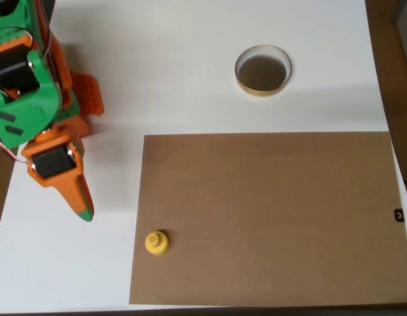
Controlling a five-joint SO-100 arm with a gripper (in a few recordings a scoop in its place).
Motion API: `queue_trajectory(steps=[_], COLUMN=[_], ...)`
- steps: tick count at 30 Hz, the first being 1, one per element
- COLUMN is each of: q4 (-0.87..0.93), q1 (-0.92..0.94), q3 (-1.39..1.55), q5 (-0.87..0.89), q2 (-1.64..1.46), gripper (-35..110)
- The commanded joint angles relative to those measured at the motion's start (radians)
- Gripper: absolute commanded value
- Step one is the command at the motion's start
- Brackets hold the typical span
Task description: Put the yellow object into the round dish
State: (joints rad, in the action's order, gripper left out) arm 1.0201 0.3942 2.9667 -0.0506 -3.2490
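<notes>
The yellow object stands on the left edge of a brown sheet, a small round piece with a knob on top. The round dish sits on the white table at the upper middle, tan rim around a dark inside, with nothing in it. My green and orange arm reaches down the left side. Its gripper points toward the lower right, its tip a short way up and left of the yellow piece and apart from it. The fingers look pressed together into one point with nothing between them.
A brown cardboard sheet covers the lower right of the white table. The arm's base fills the upper left corner. The table's edges run along the right and bottom of the view.
</notes>
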Motion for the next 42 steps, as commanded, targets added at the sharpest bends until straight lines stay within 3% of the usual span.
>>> queue_trajectory(steps=[1,42], q4=[-0.005,-0.003], q1=[0.023,0.015], q3=[-0.009,-0.009], q5=[-0.012,-0.025], q2=[-0.017,-0.017], gripper=[1,3])
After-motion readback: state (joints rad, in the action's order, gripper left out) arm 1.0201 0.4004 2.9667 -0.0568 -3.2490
